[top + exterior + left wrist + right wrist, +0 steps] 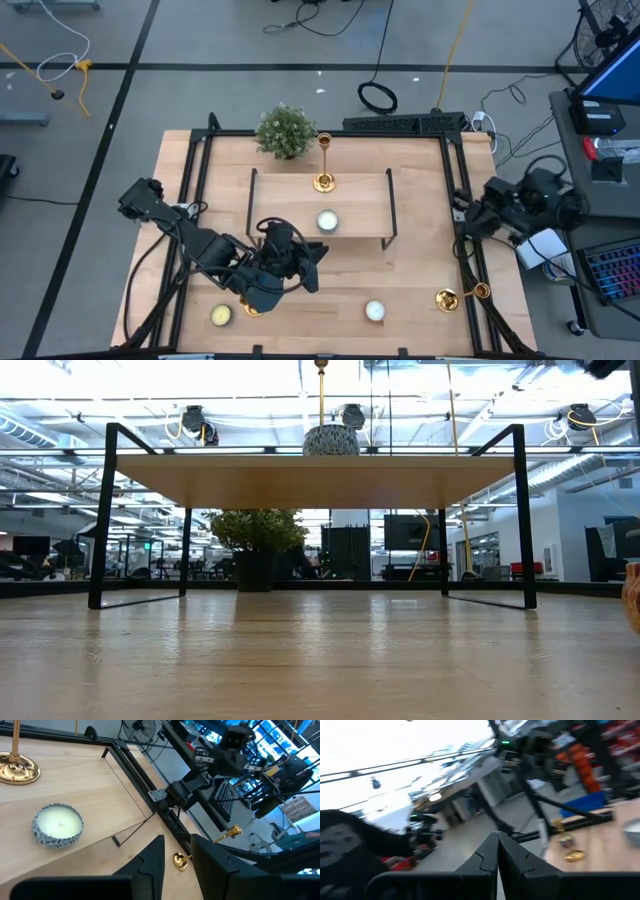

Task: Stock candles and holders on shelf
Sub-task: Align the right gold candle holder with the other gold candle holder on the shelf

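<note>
The shelf [320, 205] stands mid-table. On it a gold holder [324, 165] stands upright on its base, and a white candle [327, 221] in a patterned cup sits near the front edge; both show in the left wrist view [17, 767] [57, 825]. My left gripper [316, 262] [177, 865] hovers open and empty just in front of the shelf. A second holder [460, 296] stands upright at the near right. A white candle [375, 311] and a yellowish candle [221, 315] sit on the table. A bit of gold [247, 306] shows under my left arm. My right gripper [497, 851] is shut at the right edge.
A small green plant [286, 131] stands behind the shelf's far left corner. A black frame [455, 180] runs along the table's edges. My right arm [510, 208] moves over the right frame rail. Bare wood lies between the shelf and the near edge.
</note>
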You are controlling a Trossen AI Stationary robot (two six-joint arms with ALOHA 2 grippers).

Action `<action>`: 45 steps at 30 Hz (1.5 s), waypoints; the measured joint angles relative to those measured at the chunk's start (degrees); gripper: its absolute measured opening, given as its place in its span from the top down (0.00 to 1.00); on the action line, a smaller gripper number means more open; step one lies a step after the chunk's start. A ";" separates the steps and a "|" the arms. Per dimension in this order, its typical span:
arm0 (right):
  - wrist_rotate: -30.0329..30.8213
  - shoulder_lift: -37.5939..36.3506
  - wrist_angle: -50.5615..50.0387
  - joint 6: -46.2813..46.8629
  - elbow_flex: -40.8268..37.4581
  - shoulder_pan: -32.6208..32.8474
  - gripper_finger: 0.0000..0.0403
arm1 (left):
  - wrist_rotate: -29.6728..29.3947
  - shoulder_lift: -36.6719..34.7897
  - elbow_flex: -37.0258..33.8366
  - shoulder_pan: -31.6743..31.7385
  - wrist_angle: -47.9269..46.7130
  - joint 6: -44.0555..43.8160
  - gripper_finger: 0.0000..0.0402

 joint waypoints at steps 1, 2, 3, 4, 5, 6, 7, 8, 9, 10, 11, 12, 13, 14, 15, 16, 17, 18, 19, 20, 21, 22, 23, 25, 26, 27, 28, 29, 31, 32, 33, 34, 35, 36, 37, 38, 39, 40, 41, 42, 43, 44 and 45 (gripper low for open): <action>1.67 0.36 0.17 -1.26 -0.86 0.02 1.00 | 0.00 0.00 0.00 0.00 0.00 0.12 0.76; 3.37 0.72 -0.03 -2.78 -1.73 0.02 1.00 | 0.00 0.00 0.00 0.00 -0.01 0.15 0.76; 5.36 1.21 -0.38 -4.33 -2.61 0.02 1.00 | 0.00 0.00 0.00 0.00 -0.01 0.14 0.76; 7.07 1.83 -0.38 -5.86 -3.27 0.02 1.00 | 0.01 0.00 0.00 0.00 -0.01 0.13 0.76; 8.28 2.47 -0.24 -7.49 -3.82 0.02 1.00 | 0.02 0.00 0.00 0.00 0.00 0.13 0.76; 9.03 3.02 -0.14 -8.77 -4.27 0.02 1.00 | 0.02 0.00 0.00 0.00 -0.02 0.10 0.76; 9.00 3.47 0.66 -9.97 -4.68 0.00 1.00 | 0.02 0.00 0.00 0.00 0.00 -0.07 0.76; 8.43 3.85 2.04 -10.67 -5.18 0.00 1.00 | 0.04 0.00 0.00 -0.02 0.00 -0.10 0.76; 6.42 4.19 4.21 -10.83 -5.94 0.00 1.00 | 0.14 0.00 0.00 -0.10 0.00 -0.17 0.76; 3.94 4.48 7.01 -10.25 -6.78 0.00 1.00 | 0.32 0.00 0.00 -0.16 -0.02 -0.26 0.76; 1.18 4.78 10.29 -8.98 -7.74 0.00 1.00 | 0.36 0.00 0.00 -0.20 -0.02 -0.29 0.76; -1.66 5.22 14.12 -7.19 -8.85 0.00 1.00 | 0.40 0.00 0.00 -0.22 -0.02 -0.29 0.76; -3.96 5.67 18.11 -5.11 -10.01 0.01 1.00 | 0.44 0.00 0.00 -0.22 -0.02 -0.30 0.76; -5.45 5.95 21.17 -2.99 -11.27 0.04 1.00 | 0.46 0.00 0.00 -0.22 -0.02 -0.29 0.76; -6.33 6.15 23.74 -1.19 -12.59 0.02 1.00 | 0.46 0.00 0.00 -0.22 -0.02 -0.31 0.76; -6.59 6.34 25.89 0.23 -13.81 0.02 1.00 | 0.46 0.00 0.00 -0.22 -0.04 -0.31 0.76; -6.55 6.38 28.00 1.53 -15.02 0.02 1.00 | 0.46 0.00 0.00 -0.22 -0.08 -0.31 0.76; -6.73 6.33 30.28 2.75 -16.22 0.02 1.00 | 0.46 0.00 0.00 -0.22 -0.09 -0.29 0.76; -7.23 6.33 32.87 4.15 -17.29 0.02 1.00 | 0.46 0.00 0.00 -0.22 -0.09 -0.29 0.76; -7.58 6.33 35.78 5.74 -18.39 0.14 1.00 | 0.46 0.00 0.00 -0.22 -0.09 -0.29 0.76; -7.70 6.31 38.81 7.40 -19.52 0.43 1.00 | 0.46 0.00 0.00 -0.22 -0.09 -0.30 0.76; -7.80 6.32 41.77 8.99 -20.43 0.93 1.00 | 0.46 0.00 0.00 -0.22 -0.09 -0.31 0.76; -7.93 6.34 44.91 10.28 -21.20 1.73 1.00 | 0.45 0.00 0.00 -0.22 -0.09 -0.29 0.76; -7.62 6.29 49.95 11.44 -21.89 3.57 1.00 | 0.46 0.00 0.00 -0.22 -0.07 -0.29 0.76; -7.37 6.27 50.89 11.51 -21.93 4.69 1.00 | 0.45 0.00 0.00 -0.22 -0.07 -0.28 0.76; -7.07 6.27 50.97 11.37 -21.93 5.77 1.00 | 0.44 0.00 0.00 -0.22 -0.07 -0.26 0.76; -6.17 6.29 50.38 10.90 -21.93 6.98 1.00 | 0.44 0.00 0.00 -0.22 -0.07 -0.26 0.76; -5.35 6.33 50.05 10.19 -21.94 8.32 1.00 | 0.44 0.00 0.00 -0.22 -0.04 -0.26 0.76; -2.80 6.31 49.21 8.31 -21.95 11.39 1.00 | 0.44 0.00 0.00 -0.22 -0.04 -0.28 0.76; -1.49 6.35 48.63 7.23 -21.95 13.22 1.00 | 0.44 0.00 0.00 -0.22 -0.04 -0.28 0.76; -0.03 6.53 47.98 6.03 -21.95 15.17 1.00 | 0.44 0.00 0.00 -0.22 -0.02 -0.30 0.76; 1.61 6.85 47.71 4.83 -21.95 17.11 1.00 | 0.44 0.00 0.00 -0.22 -0.02 -0.32 0.76; 3.21 7.26 47.72 3.59 -21.95 19.18 1.00 | 0.44 0.00 0.00 -0.23 0.00 -0.31 0.76; 4.89 7.72 47.85 2.31 -21.95 21.20 1.00 | 0.45 0.00 0.00 -0.29 0.02 -0.33 0.76; 6.69 8.25 47.95 0.95 -21.93 23.23 1.00 | 0.44 0.00 0.00 -0.35 0.02 -0.33 0.76; 8.44 8.78 47.90 -0.32 -21.93 25.24 1.00 | 0.44 0.00 0.00 -0.37 0.02 -0.35 0.76; 10.19 9.27 47.81 -1.65 -21.93 27.06 1.00 | 0.44 0.00 0.00 -0.39 0.02 -0.37 0.76; 11.92 9.61 47.83 -3.04 -21.93 28.77 1.00 | 0.44 0.00 0.00 -0.39 0.02 -0.42 0.76; 13.71 9.88 47.96 -4.39 -21.93 30.34 1.00 | 0.44 0.00 0.00 -0.39 0.02 -0.45 0.76; 15.18 10.04 47.87 -5.66 -21.76 31.92 1.00 | 0.44 0.00 0.00 -0.39 0.04 -0.46 0.76; 16.22 10.30 47.96 -6.78 -21.41 33.43 1.00 | 0.46 0.00 0.00 -0.39 0.04 -0.46 0.76; 17.23 10.51 47.93 -7.92 -20.99 34.87 1.00 | 0.46 0.00 0.00 -0.39 0.04 -0.46 0.76; 18.04 10.67 47.86 -9.10 -20.50 36.39 1.00 | 0.46 0.00 0.00 -0.39 0.04 -0.47 0.76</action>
